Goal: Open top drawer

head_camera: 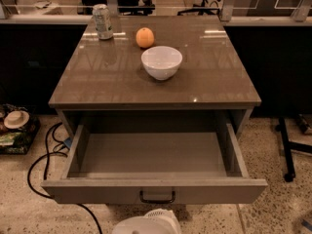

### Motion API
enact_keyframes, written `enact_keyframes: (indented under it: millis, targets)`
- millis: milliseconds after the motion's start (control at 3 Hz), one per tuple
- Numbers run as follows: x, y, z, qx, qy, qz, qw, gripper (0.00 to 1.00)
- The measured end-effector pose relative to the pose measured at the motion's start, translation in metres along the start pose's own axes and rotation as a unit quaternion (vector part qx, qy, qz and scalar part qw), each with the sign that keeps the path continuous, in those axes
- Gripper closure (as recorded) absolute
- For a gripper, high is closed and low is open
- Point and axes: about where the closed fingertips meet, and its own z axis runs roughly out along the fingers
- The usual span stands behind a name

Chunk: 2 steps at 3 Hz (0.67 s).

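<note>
Top drawer stands open under the worktop, black handle on its near front | gripper at near edge, just below handle; open or closed: cannot tell | white bowl, orange, can on worktop

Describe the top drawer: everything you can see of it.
The top drawer is pulled far out from under the tabletop and sits level. It is grey-beige, with a flat front and a black bar handle at its middle; its plain tray holds nothing. The gripper is out of view; a white robot part shows below the front.
</note>
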Motion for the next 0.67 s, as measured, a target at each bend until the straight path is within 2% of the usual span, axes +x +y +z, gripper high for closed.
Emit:
enact_keyframes:
  millis: [333, 667]
  targets:
    - [0.0000, 0.0000, 0.0000, 0.000, 0.000, 0.000, 1.0000, 0.87]
    - [0.0037, -0.0034, 0.0060, 0.007, -0.019, 0.006, 0.9998, 0.72]
